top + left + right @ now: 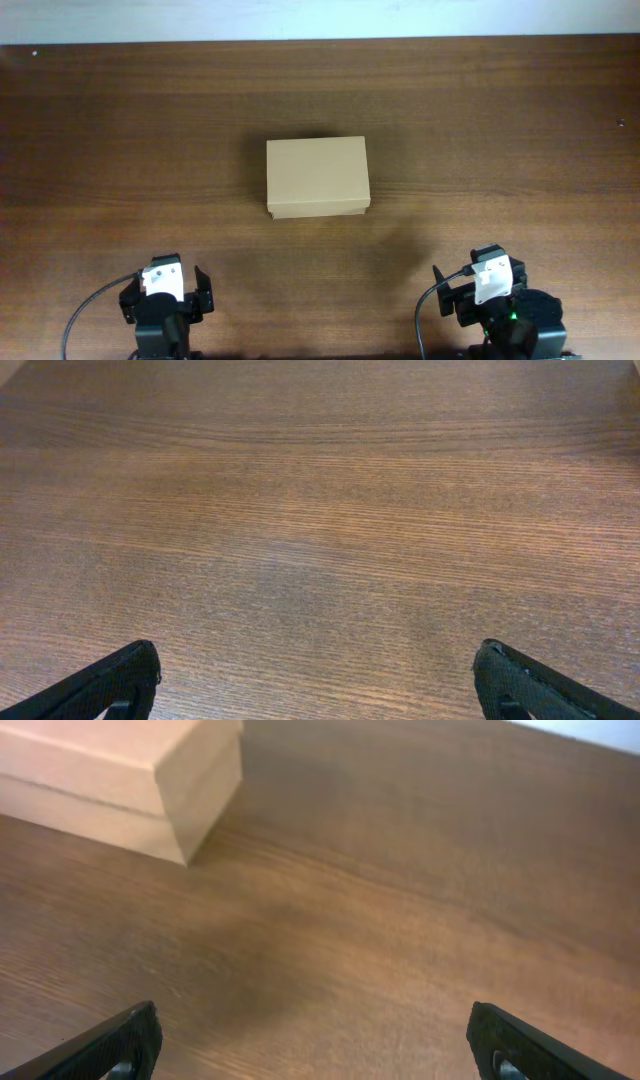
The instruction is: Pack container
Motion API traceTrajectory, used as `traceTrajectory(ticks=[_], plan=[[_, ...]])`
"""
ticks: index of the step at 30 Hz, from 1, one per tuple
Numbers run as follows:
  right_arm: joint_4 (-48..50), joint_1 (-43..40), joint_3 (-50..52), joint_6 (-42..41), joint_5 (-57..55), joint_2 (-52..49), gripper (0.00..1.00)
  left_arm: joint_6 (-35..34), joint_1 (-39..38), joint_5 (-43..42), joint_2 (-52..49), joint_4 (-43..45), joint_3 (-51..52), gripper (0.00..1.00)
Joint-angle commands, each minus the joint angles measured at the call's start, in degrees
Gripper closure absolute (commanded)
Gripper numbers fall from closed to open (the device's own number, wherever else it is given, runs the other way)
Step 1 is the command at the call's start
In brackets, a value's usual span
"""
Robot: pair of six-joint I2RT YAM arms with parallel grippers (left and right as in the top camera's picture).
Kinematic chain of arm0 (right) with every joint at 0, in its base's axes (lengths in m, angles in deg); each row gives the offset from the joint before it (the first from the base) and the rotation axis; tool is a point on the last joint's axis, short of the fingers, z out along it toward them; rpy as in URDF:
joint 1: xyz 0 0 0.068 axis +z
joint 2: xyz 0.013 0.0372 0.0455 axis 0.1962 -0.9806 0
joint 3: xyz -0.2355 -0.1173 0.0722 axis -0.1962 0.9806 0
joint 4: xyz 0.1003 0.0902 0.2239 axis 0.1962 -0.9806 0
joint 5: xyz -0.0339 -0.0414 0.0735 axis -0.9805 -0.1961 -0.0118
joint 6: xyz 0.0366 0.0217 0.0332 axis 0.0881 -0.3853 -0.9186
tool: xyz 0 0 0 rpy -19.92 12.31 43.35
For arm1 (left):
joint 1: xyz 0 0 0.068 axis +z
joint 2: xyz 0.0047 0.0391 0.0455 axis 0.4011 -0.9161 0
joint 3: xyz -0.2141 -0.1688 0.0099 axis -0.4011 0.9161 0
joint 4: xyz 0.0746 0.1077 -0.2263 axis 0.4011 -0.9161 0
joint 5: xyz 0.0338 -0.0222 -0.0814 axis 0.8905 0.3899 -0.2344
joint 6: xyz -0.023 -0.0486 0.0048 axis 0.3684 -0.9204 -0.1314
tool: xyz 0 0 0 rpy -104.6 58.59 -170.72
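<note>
Lying closed at the middle of the worktop point(520, 120), the container point(317, 178) is pictured with its long axis set crosswise, left to right. It is found ahead and rightward of the left hand point(318, 682), ahead and leftward of the right hand point(312, 1038); both are spread wide and empty, neither judged clearly nearer.

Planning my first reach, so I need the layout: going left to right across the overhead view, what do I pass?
Left gripper, open, at the near edge → the container, lid shut, farther back near the middle → right gripper, open, at the near edge.
</note>
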Motion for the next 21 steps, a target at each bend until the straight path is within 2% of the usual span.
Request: traceTrajectory(ticks=[1,8,21], plan=[[0.46,-1.64,3.5,-1.62,-0.72,2.36,0.01,-0.81,0.31,0.59,0.72,0.15,0.66,0.01],[2.73,-2.45,9.79,-5.46,-0.98,2.36,0.01,-0.81,0.31,0.59,0.72,0.15,0.66,0.0],[2.84,-2.43,9.84,-5.46,-1.36,2.36,0.01,-0.81,0.31,0.59,0.72,0.15,0.66,0.0]])
